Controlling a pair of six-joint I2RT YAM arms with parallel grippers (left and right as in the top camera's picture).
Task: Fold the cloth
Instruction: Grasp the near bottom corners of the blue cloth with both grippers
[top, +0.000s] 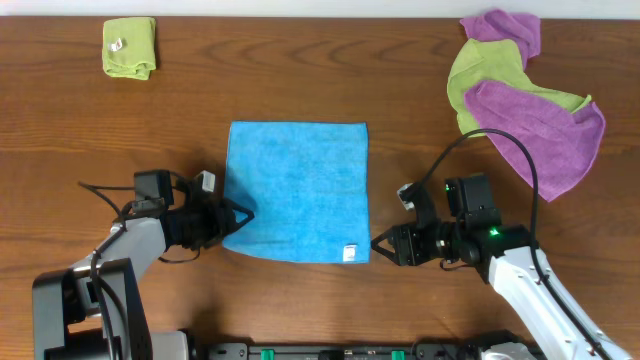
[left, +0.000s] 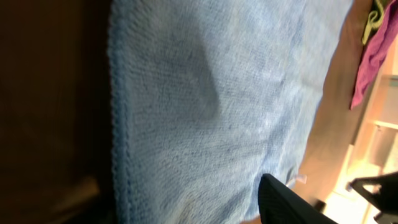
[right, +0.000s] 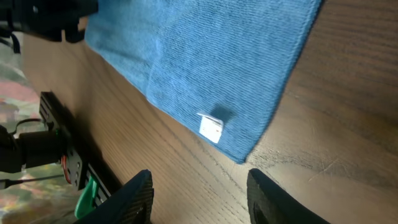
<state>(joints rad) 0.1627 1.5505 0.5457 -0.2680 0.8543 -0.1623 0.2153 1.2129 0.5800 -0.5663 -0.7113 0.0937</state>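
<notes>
Here, the cloth (top: 297, 185) lies spread flat at the middle of the table (top: 300, 60), its white tag (top: 350, 252) by the near right corner; the right gripper (right: 199, 179) sits just right of that corner, fingers apart over bare wood; the left gripper (top: 238, 218) meets the cloth's near left edge, and I cannot tell whether its fingers are apart or together; a lime-green cloth (top: 130, 47) lies far left; purple and green cloths (top: 520, 100) are heaped far right.
</notes>
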